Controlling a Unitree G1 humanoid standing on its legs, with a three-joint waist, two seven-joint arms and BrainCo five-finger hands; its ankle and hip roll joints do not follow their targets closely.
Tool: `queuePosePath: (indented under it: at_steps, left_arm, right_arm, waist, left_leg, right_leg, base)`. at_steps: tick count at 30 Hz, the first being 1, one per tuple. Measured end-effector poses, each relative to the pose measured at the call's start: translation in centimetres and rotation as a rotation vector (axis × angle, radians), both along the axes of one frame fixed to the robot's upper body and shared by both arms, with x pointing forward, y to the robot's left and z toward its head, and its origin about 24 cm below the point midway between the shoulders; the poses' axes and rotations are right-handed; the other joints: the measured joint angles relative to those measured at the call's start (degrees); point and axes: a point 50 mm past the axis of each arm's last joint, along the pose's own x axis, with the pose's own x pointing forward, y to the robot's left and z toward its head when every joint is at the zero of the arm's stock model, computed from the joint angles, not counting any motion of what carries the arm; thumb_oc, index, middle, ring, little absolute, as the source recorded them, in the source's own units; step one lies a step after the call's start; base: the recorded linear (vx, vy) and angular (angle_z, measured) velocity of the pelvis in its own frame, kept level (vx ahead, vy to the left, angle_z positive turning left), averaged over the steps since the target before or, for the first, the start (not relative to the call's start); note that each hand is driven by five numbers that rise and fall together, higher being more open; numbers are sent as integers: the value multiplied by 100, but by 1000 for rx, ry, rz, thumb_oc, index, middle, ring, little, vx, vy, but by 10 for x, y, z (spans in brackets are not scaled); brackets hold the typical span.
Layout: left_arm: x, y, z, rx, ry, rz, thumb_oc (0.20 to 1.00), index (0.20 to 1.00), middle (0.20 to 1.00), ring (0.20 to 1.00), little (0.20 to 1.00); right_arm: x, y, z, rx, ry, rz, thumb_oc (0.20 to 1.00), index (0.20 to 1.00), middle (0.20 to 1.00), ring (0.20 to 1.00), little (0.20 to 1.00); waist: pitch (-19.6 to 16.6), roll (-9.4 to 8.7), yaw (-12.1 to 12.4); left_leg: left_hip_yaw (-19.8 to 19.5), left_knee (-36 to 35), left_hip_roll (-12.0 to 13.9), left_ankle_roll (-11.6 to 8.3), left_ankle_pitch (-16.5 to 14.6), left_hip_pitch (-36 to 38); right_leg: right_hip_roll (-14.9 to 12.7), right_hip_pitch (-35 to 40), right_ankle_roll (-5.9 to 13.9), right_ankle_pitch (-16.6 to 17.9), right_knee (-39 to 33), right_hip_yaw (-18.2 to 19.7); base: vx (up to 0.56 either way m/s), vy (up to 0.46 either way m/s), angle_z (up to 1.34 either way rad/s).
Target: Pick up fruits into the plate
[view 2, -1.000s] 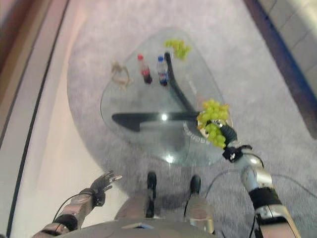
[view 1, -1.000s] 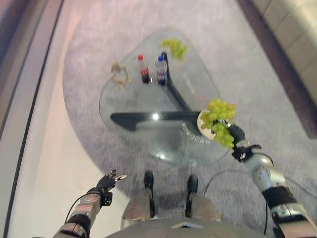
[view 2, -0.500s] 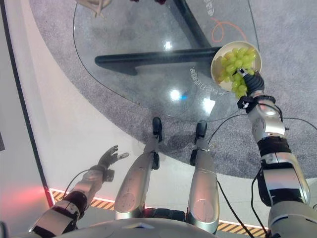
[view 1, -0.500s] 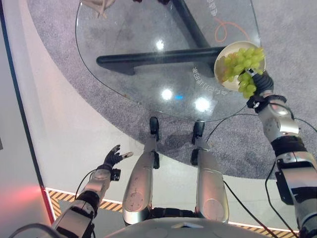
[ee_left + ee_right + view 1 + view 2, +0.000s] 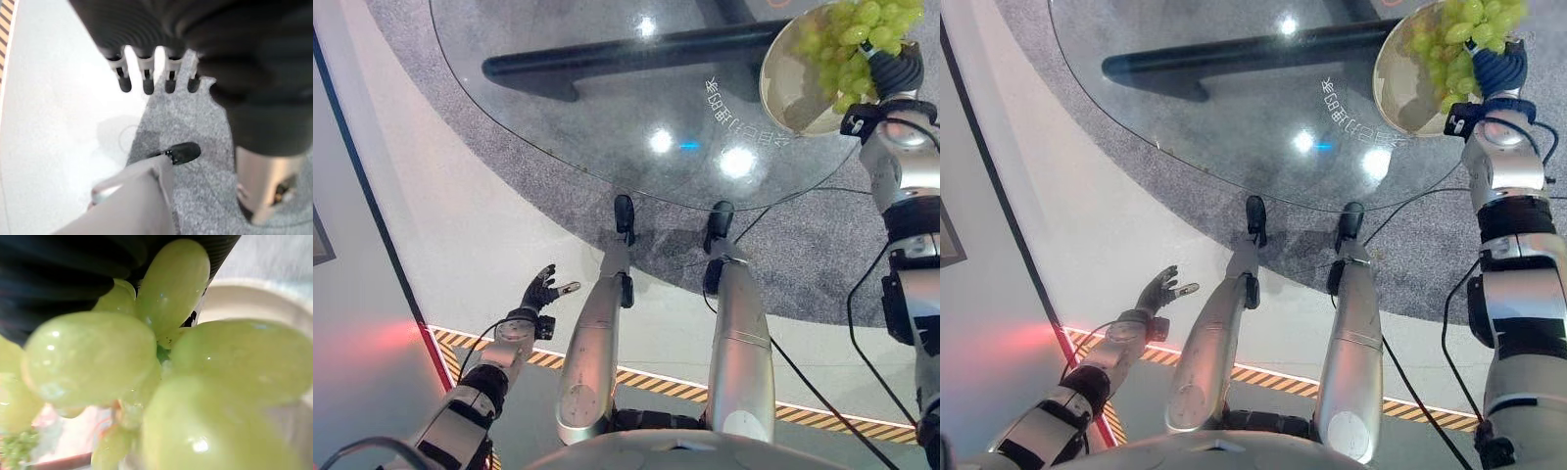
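Note:
A bunch of green grapes [image 5: 847,44] hangs over a cream plate [image 5: 788,93] at the right edge of the glass table [image 5: 587,117]. My right hand [image 5: 898,70] is shut on the bunch from the near side, just over the plate's rim. In the right wrist view the grapes [image 5: 161,377] press up against the hand's dark cover, with the plate's rim [image 5: 254,293] behind them. My left hand [image 5: 544,291] hangs open low at the left over the pale floor, its fingers [image 5: 145,85] straight and holding nothing.
The table's dark base bar [image 5: 617,57] shows through the glass. A grey carpet [image 5: 803,264] lies under the table, with pale floor around it. A black-and-yellow striped line [image 5: 651,379] crosses the floor close to me. A wall edge [image 5: 362,215] runs down the left.
The camera has tipped down, so table and plate slid toward the top of the picture. The right hand still holds the grapes over the plate. The left hand has moved lower.

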Motion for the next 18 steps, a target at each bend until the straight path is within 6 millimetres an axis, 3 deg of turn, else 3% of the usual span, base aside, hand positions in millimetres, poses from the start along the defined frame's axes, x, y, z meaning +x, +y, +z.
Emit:
queuePosePath:
  at_steps: [8,18]
  left_arm:
    - [4,2,8,-13,-32,2,1000,1000,1000,1000,1000]
    - [5,11,13,6,-45,4,1000,1000,1000,1000,1000]
  right_arm:
    - [2,-4,-2,-126,132,-192,1000,1000,1000,1000,1000]
    - [1,-10,2,-223,181,-282,1000,1000,1000,1000,1000]
  waist:
    - [-4,6,55]
    - [-13,20,144]
  left_leg:
    - [52,42,-8,-4,3,-116]
    - [58,87,-12,-9,-13,-158]
  right_leg:
    - [8,-144,-25,20,28,70]
    - [10,-167,-29,23,20,84]
  base:
    - [-4,5,-1]
    - [-2,2,0]
